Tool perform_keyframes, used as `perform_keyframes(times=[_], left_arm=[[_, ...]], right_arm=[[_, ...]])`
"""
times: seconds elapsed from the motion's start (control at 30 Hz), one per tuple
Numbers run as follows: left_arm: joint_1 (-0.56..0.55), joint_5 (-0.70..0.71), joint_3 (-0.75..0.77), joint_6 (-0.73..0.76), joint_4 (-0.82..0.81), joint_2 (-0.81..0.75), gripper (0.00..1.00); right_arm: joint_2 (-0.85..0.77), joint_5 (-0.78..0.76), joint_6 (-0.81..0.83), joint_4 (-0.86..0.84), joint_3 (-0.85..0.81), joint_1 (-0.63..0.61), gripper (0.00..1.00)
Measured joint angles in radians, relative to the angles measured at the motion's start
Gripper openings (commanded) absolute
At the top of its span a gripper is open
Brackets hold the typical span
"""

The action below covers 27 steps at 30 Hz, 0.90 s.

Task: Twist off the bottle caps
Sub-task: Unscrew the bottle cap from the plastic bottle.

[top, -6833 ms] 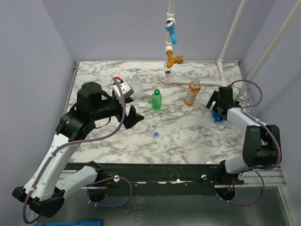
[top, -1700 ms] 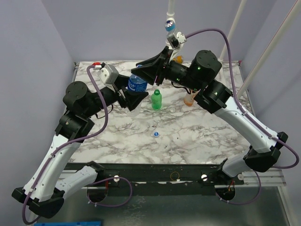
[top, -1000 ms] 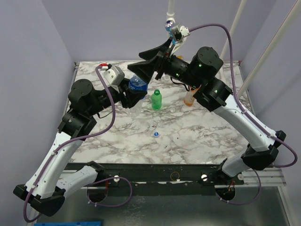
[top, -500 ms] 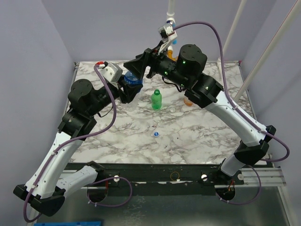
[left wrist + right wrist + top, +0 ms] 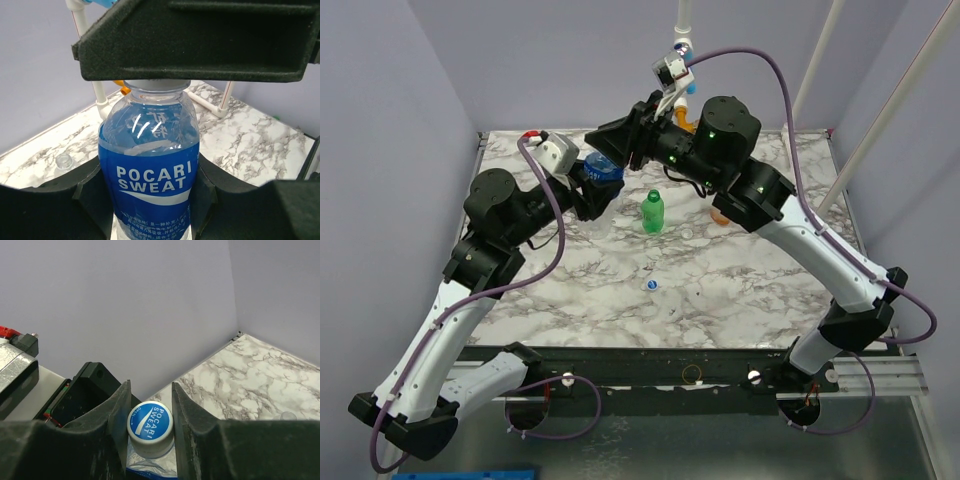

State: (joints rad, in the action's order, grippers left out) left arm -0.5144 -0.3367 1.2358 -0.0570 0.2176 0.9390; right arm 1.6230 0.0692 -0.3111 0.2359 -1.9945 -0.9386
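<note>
My left gripper [image 5: 150, 202] is shut on a clear bottle with a blue label [image 5: 150, 170] and holds it upright above the table's back left [image 5: 603, 172]. The bottle's blue-topped cap [image 5: 150, 422] sits between the fingers [image 5: 117, 415] of my right gripper [image 5: 149, 412], which presses on it from both sides. In the left wrist view the right gripper's fingers [image 5: 200, 45] hide the cap. A green bottle [image 5: 653, 211] stands mid-table. An orange bottle [image 5: 720, 213] is mostly hidden behind the right arm. A loose blue and white cap [image 5: 651, 285] lies nearer the front.
A white pipe frame [image 5: 807, 85] with blue and orange fittings [image 5: 688, 112] rises at the back of the marble table [image 5: 740, 290]. A small clear round piece [image 5: 686, 233] lies right of the green bottle. Another clear round piece [image 5: 64, 161] shows behind the held bottle.
My right gripper has moved left over the bottle top and its jaws have closed onto the cap. The left gripper has closed on the bottle and lifted it off the table.
</note>
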Motion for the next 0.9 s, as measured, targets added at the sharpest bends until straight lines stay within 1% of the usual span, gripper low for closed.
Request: perform_keyframes(times=[0.1,0.23,0.3,0.33,0.4,0.53,0.67,0.7,0.73,0.77,0.8,0.83,0.87,0.9], left_arm=[[0.004,-0.03,0.0,-0.022,-0.007,0.0,0.1],[0.016,-0.178,0.042,-0.12,-0.003,0.01,0.1],[0.018,-0.257,0.077,-0.162,-0.004,0.022,0.1],[0.018,-0.333,0.111,-0.211,-0.005,0.032,0.1],[0.019,-0.434,0.152,-0.268,-0.022,0.044,0.1],[0.016,-0.615,0.209,-0.37,-0.056,0.055,0.08],[0.014,-0.73,0.223,-0.422,-0.069,0.057,0.08],[0.015,-0.748,0.223,-0.428,-0.068,0.057,0.08],[0.015,-0.758,0.222,-0.431,-0.068,0.058,0.08],[0.016,-0.76,0.221,-0.433,-0.068,0.058,0.08],[0.018,-0.759,0.218,-0.432,-0.066,0.059,0.08],[0.021,-0.757,0.214,-0.433,-0.066,0.059,0.08],[0.024,-0.749,0.212,-0.427,-0.066,0.059,0.08],[0.028,-0.735,0.209,-0.411,-0.066,0.058,0.08]], right_arm=[[-0.008,0.035,0.008,0.001,0.002,0.0,0.01],[-0.035,0.17,0.017,-0.013,0.005,0.014,0.01],[-0.054,0.28,0.017,-0.039,0.005,0.027,0.01],[-0.065,0.357,0.014,-0.061,0.005,0.035,0.01],[-0.082,0.499,-0.003,-0.114,0.005,0.047,0.01],[-0.09,0.778,-0.074,-0.258,0.005,0.055,0.01],[-0.076,0.95,-0.138,-0.364,0.005,0.059,0.01],[-0.074,0.972,-0.145,-0.372,0.005,0.063,0.16],[-0.073,0.981,-0.144,-0.372,0.005,0.064,0.4],[-0.073,0.979,-0.134,-0.359,0.003,0.068,0.61],[-0.074,0.966,-0.116,-0.333,0.0,0.069,0.74],[-0.077,0.941,-0.099,-0.305,-0.002,0.069,0.8],[-0.083,0.887,-0.073,-0.264,-0.002,0.069,0.83],[-0.088,0.823,-0.051,-0.233,-0.002,0.068,0.9]])
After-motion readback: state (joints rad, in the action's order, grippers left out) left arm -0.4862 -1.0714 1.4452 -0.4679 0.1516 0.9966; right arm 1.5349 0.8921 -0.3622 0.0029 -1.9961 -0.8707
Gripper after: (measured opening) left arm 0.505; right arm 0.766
